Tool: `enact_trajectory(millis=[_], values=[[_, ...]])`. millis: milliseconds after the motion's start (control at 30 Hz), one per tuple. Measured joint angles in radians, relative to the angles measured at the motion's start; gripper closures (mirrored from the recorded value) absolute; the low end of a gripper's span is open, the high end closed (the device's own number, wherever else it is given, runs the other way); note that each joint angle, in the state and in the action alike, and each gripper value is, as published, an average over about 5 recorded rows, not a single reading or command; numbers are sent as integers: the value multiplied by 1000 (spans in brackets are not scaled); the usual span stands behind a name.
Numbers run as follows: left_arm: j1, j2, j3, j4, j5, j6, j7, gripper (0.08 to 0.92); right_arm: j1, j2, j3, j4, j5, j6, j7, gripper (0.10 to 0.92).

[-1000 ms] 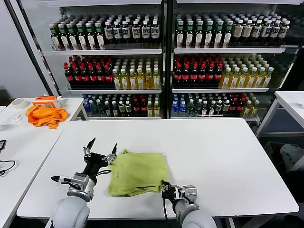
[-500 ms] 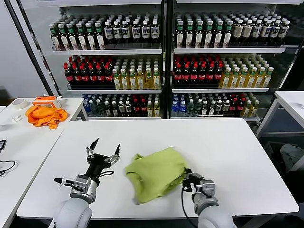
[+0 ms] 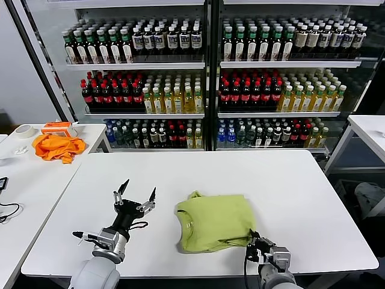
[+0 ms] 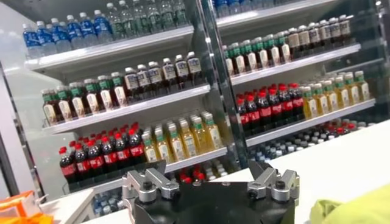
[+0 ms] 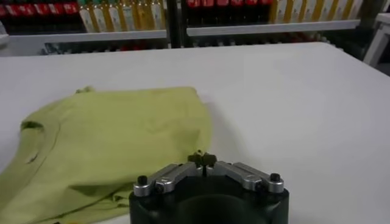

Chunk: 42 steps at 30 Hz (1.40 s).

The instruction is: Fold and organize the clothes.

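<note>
The T-shirt (image 3: 215, 221) lies as a folded bundle near the front edge of the table (image 3: 301, 192), about midway along it, so I judge the folding mostly done, with the loose collar side and lower hem left to tidy. My right gripper (image 3: 263, 253) sits at the bundle's front right corner with its fingers pressed together, apparently pinching a bit of hem, while my left gripper (image 3: 136, 198) hangs spread wide and empty beside the shirt. The right wrist view shows the closed tips at the cloth edge; the head view gives the whole layout.
</note>
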Motion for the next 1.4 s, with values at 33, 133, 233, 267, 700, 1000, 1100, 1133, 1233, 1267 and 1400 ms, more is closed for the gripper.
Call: enact_trajectory(millis=[33, 133, 233, 267, 700, 1000, 1100, 1133, 1233, 1267, 1400], values=[[2, -1, 1, 0, 3, -3, 2, 177, -8, -2, 4, 6, 2, -1, 2, 884], [4, -5, 4, -2, 8, -11, 6, 177, -32, -8, 21, 23, 1, -2, 0, 803], [4, -11, 8, -5, 9, -21, 11, 177, -56, -19, 51, 43, -5, 1, -13, 716], [4, -13, 10, -5, 9, -24, 12, 177, -64, -23, 64, 51, -9, 4, -21, 690], [-14, -41, 11, -6, 10, -66, 42, 177, -86, -63, 276, 69, -114, 102, -174, 327], [-34, -70, 19, 8, 25, -86, 58, 177, -14, -65, 346, -18, -194, 207, -278, 204], [-42, -80, 22, 17, 33, -89, 63, 177, 1, -66, 355, -43, -214, 234, -302, 203], [-45, -84, 22, 21, 35, -90, 64, 177, 5, -67, 357, -51, -220, 242, -309, 203], [-49, -94, 20, 29, 43, -92, 68, 177, 20, -71, 362, -74, -234, 261, -326, 203], [-49, -97, 19, 31, 46, -92, 68, 177, 25, -72, 362, -81, -237, 267, -330, 203], [-48, -105, 12, 38, 55, -94, 70, 177, 45, -75, 362, -107, -250, 286, -345, 203]])
